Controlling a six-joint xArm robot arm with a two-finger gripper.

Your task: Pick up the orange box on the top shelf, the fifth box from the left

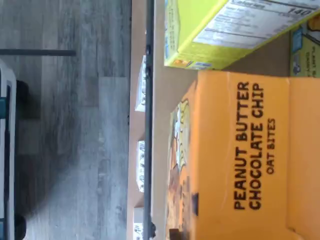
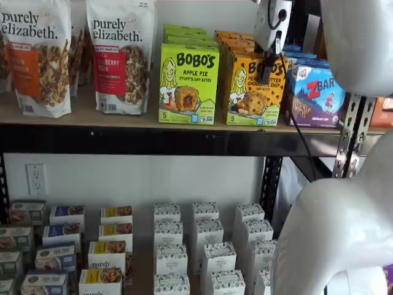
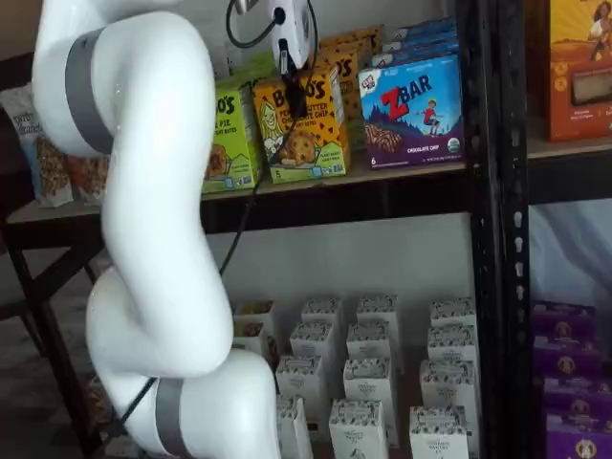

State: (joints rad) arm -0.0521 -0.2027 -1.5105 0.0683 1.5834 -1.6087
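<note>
The orange box [image 2: 253,95] [image 3: 308,129] stands upright on the top shelf [image 2: 110,118] [image 3: 402,172], between a lime-green box and a blue box. My gripper [image 2: 268,66] [image 3: 296,96] comes down on the box's top front edge. One black finger lies against its front face, and the other finger is hidden behind it. No gap shows, and the fingers look shut on the box. The wrist view shows the orange box [image 1: 240,160] close up, lettered "Peanut Butter Chocolate Chip".
The lime-green Apple Pie box [image 2: 187,83] [image 1: 210,35] and the blue Zbar box [image 2: 316,95] [image 3: 411,110] stand close on either side. Granola bags [image 2: 37,55] fill the shelf's left end. Small white boxes [image 2: 202,252] sit on the lower shelf. A black upright [image 3: 488,239] stands at the right.
</note>
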